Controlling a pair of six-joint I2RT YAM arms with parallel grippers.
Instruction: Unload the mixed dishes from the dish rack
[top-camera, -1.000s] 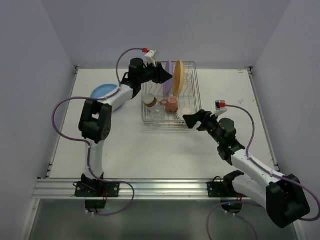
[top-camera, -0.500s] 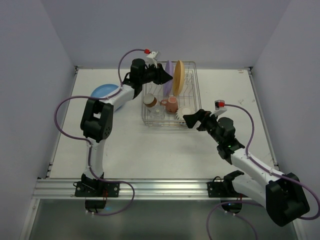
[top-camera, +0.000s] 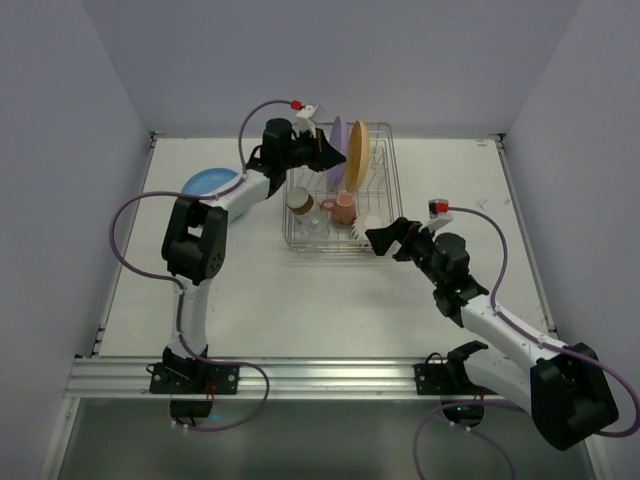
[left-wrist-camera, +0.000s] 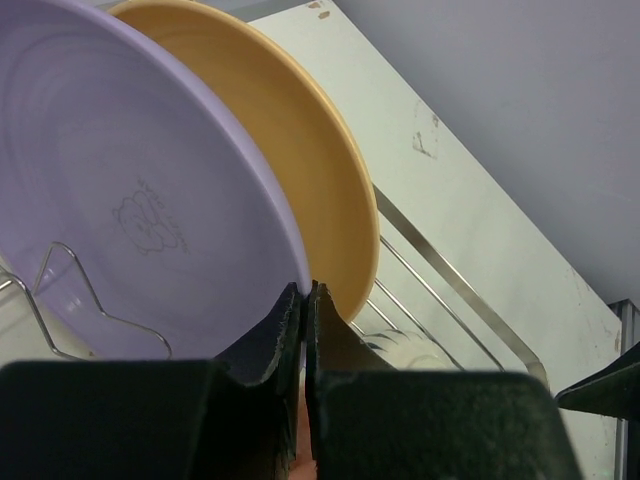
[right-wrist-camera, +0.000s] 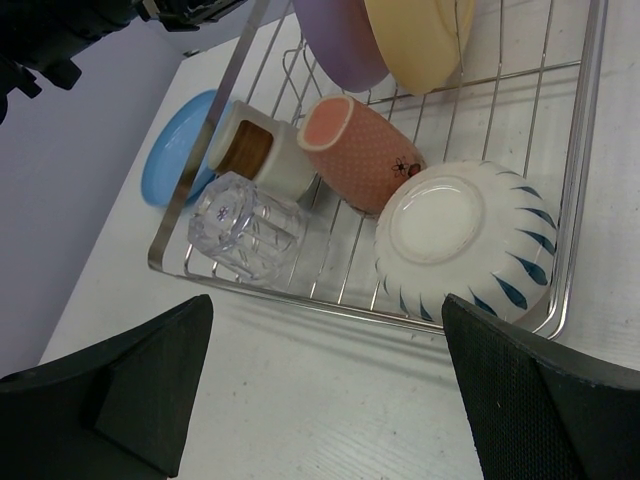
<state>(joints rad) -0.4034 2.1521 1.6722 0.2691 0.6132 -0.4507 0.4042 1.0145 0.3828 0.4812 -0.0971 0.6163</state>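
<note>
The silver wire dish rack (top-camera: 386, 190) stands at the table's back centre. The purple plate (top-camera: 338, 146) and the yellow-orange plate (top-camera: 358, 155) stand upright in it. My left gripper (top-camera: 331, 158) is shut on the purple plate's (left-wrist-camera: 130, 180) rim, just left of the yellow-orange plate (left-wrist-camera: 310, 170). The pink mug (right-wrist-camera: 360, 150), brown cup (right-wrist-camera: 255, 150), clear glass (right-wrist-camera: 245, 225) and white bowl (right-wrist-camera: 465, 235) lie in the rack's near part. My right gripper (right-wrist-camera: 325, 310) hovers open over the table just in front of the rack's front rail, holding nothing. The blue plate (top-camera: 205, 182) lies on the table left of the rack.
Grey walls close in the table at the back and on both sides. My left arm reaches in over the rack's left rim (top-camera: 287, 190). Bare white table (top-camera: 300, 300) lies between the rack and the arm bases.
My left gripper has closed onto the purple plate's rim, and the plate now leans slightly. My right arm has hardly moved.
</note>
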